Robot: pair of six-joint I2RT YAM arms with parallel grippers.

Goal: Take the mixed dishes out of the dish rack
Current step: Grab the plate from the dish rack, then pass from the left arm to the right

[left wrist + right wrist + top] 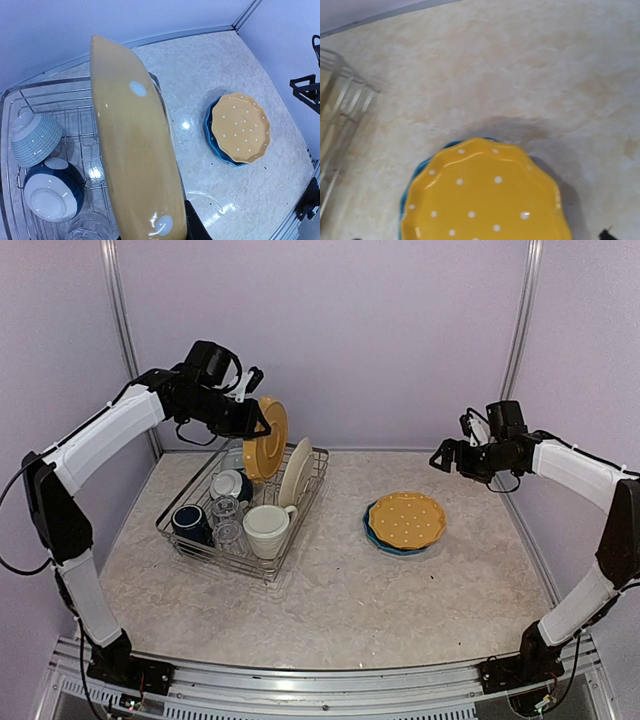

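My left gripper (pixel 257 425) is shut on the rim of a yellow dotted plate (pixel 267 440), which it holds on edge above the back of the dish rack (pixel 216 562). In the left wrist view this plate (pixel 135 155) fills the middle, with one dark finger (pixel 196 227) beside it. Still in the rack are a cream plate (pixel 296 472) on edge, a large cream mug (pixel 266 530), a navy mug (pixel 190 522), clear glasses (pixel 227 520), a striped teal bowl (pixel 35 137) and a dark white-lined bowl (pixel 52 190). My right gripper (pixel 444 458) hangs open and empty over the table's right side.
Another yellow dotted plate (pixel 407 519) lies on a blue plate (pixel 212 142) on the table right of the rack. The right wrist view looks down on this stack (pixel 485 200), with the rack's corner (pixel 340 95) at its left edge. Walls close in the back and sides.
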